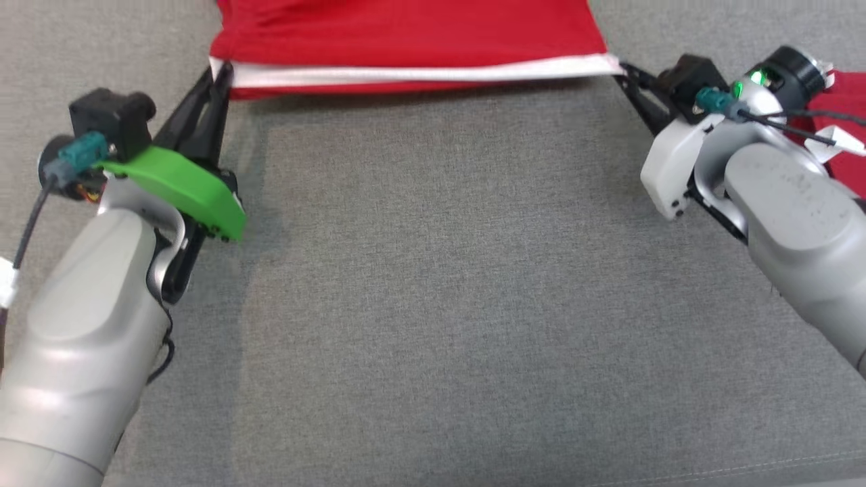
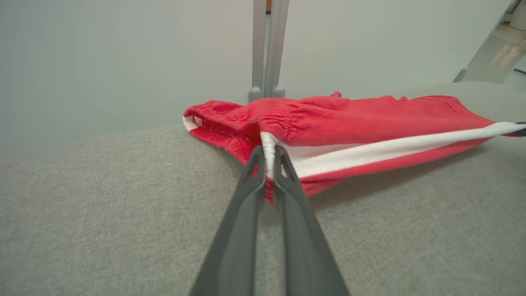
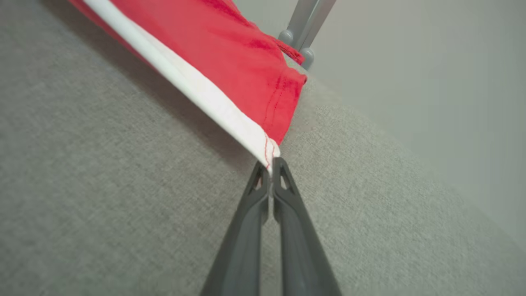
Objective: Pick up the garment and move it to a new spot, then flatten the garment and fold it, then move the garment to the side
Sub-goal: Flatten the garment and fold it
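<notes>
The red garment (image 1: 406,34) lies at the far side of the grey fabric surface (image 1: 433,270), with its near edge, a white stripe (image 1: 419,73), pulled into a straight line between the two grippers. The left gripper (image 1: 222,67) has its dark fingers closed on the left end of that stripe; in the left wrist view the gripper (image 2: 269,150) pinches the cloth right where the white band meets the gathered, elastic-looking edge of the garment (image 2: 370,119), and a little red fabric hangs below the fingertips. The right gripper (image 1: 622,67) is fully closed on the other end; in the right wrist view its tips (image 3: 270,162) clamp the very corner of the stripe, beside a stitched hem of the garment (image 3: 230,61). The stretched edge is raised slightly off the surface (a shadow runs beneath it), while the rest of the garment rests on the surface beyond. A grey post (image 2: 269,49) stands behind the garment against a pale wall. More red cloth with white strips (image 1: 842,101) shows behind the right wrist; whether it belongs to the same garment cannot be told.
</notes>
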{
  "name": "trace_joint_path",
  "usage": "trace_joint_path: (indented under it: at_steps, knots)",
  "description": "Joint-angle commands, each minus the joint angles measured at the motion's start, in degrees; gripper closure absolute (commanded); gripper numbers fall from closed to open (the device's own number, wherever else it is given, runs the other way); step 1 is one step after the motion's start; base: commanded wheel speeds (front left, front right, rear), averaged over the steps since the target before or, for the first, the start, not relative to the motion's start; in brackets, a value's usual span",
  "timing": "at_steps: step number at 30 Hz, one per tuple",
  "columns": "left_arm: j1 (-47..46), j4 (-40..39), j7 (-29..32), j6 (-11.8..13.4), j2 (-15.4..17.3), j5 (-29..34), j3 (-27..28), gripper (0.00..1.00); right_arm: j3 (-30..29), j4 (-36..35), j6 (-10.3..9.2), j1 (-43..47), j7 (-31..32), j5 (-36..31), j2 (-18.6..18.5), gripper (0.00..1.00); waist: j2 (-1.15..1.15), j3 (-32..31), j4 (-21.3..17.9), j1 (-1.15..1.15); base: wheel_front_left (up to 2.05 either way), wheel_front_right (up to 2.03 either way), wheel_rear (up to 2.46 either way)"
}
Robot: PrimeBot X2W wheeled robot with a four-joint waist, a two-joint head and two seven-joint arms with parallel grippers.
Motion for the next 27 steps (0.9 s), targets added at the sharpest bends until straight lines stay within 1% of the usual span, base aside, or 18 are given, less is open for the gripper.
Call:
trace_joint_path:
  at_steps: [1, 4, 6, 11, 18, 20, 23, 27]
  knots:
    - [2.74, -0.79, -0.15, -0.07, 1.07, -0.12, -0.14, 1.0, 2.25, -1.38, -0.12, 2.38, 0.67, 2.4, -1.29, 1.0, 0.0, -6.15, 1.34, 0.0, 0.0, 0.0, 0.0]
    - [7.26, -3.51, -0.15, -0.07, 2.58, 2.95, -1.34, 1.0, 7.47, -4.9, -0.12, 4.65, 1.97, 7.08, -4.52, 1.0, 0.0, -9.44, 1.69, 0.0, 0.0, 0.0, 0.0]
    - [10.81, -5.27, -0.15, -0.07, 2.67, 4.54, -0.8, 1.0, 10.24, -7.01, -0.13, 6.13, 2.57, 9.92, -6.7, 1.0, 0.0, -11.59, 1.97, 0.0, 0.0, 0.0, 0.0]
    - [19.41, -9.58, -0.16, -0.06, 3.14, 9.3, -1.31, 1.0, 14.53, -13.53, -0.12, 10.34, 4.73, 15.51, -11.24, 1.0, 0.0, -16.49, 2.44, 0.0, 0.0, 0.0, 0.0]
    - [30.87, -14.56, -0.15, 0.28, 2.91, 11.54, 0.66, 1.0, 15.73, -23.78, -0.12, 17.49, 8.57, 19.42, -18.14, 1.0, 0.0, -22.1, 2.92, 0.0, 0.0, 0.0, 0.0]
    - [34.21, -15.67, -0.15, 0.31, 3.05, 12.14, 0.86, 1.0, 15.77, -27.62, -0.12, 19.99, 10.18, 20.13, -20.33, 1.0, 0.0, -23.55, 3.02, 0.0, 0.0, 0.0, 0.0]
    - [38.65, -17.41, -0.15, 1.1, 3.63, 13.59, 0.8, 1.0, 15.78, -33.87, -0.12, 24.04, 13.33, 20.99, -23.89, 1.0, 0.0, -25.27, 3.14, 0.0, 0.0, 0.0, 0.0]
    - [44.13, -20.52, -0.15, 1.48, 4.14, 14.24, 0.7, 1.0, 15.75, -41.41, -0.12, 28.12, 16.09, 22.8, -28.75, 1.0, 0.0, -26.37, 3.56, 0.0, 0.0, 0.0, 0.0]
